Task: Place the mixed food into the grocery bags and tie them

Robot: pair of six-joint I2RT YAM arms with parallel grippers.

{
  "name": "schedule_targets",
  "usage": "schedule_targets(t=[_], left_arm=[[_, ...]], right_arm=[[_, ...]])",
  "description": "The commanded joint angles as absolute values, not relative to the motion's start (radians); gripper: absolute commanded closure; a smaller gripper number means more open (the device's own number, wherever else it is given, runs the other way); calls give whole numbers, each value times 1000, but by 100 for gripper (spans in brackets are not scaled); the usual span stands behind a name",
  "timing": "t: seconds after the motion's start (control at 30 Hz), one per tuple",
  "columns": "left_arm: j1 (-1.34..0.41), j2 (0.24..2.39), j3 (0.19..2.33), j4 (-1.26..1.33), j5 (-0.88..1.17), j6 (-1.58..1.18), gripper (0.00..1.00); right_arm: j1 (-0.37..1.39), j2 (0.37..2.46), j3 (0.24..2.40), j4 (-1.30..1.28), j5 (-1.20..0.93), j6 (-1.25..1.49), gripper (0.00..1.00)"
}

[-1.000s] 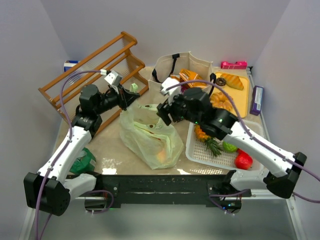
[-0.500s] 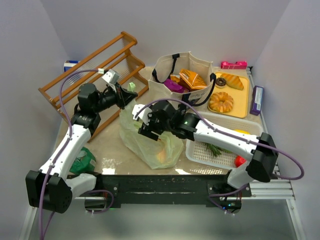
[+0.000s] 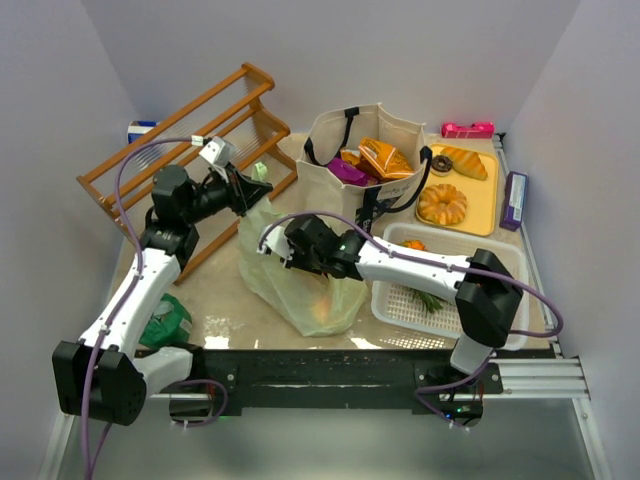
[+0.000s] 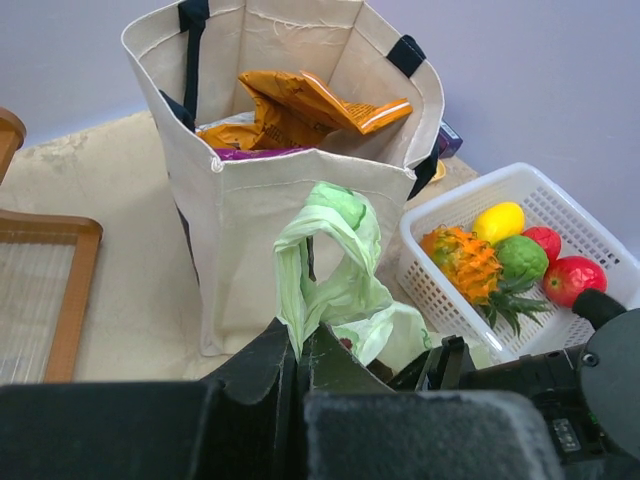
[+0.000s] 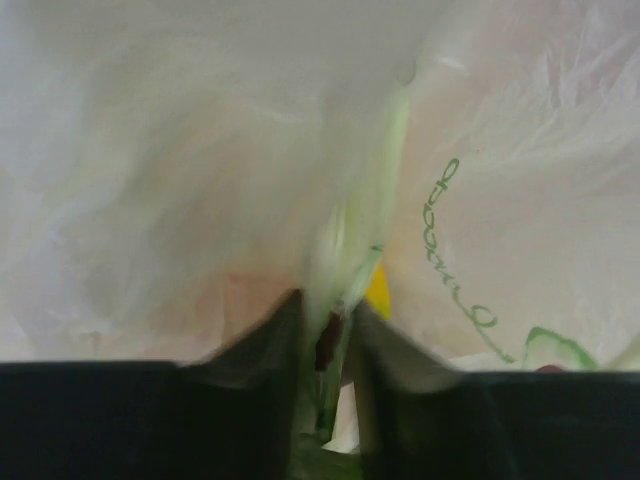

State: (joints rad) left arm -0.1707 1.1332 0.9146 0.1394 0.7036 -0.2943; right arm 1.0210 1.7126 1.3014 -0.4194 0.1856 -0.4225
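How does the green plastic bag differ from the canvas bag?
The plastic bag is thin, see-through and pale green; the canvas bag is opaque and beige with black straps. The plastic bag lies slumped; the canvas bag stands upright, mouth open. Both have items inside.

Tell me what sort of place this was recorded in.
Probably a robot lab test cell: plain walls box in the table, robot arms are bolted at its near edge, and what looks like toy fruit sits in a white basket.
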Motion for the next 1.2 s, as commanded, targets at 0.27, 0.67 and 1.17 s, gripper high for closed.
schedule_targets(t=[0.27,0.67,1.17], left_arm=[[-138,1048,977,35,416,-221,100],[-138,950,963,-22,255,-141,100],[-169,891,937,-15,287,-147,100]], right_arm=[[1020,1358,1315,-362,207,-220,100],[779,1134,1145,-218,41,-52,100],[497,1197,1181,-112,-77,163,100]])
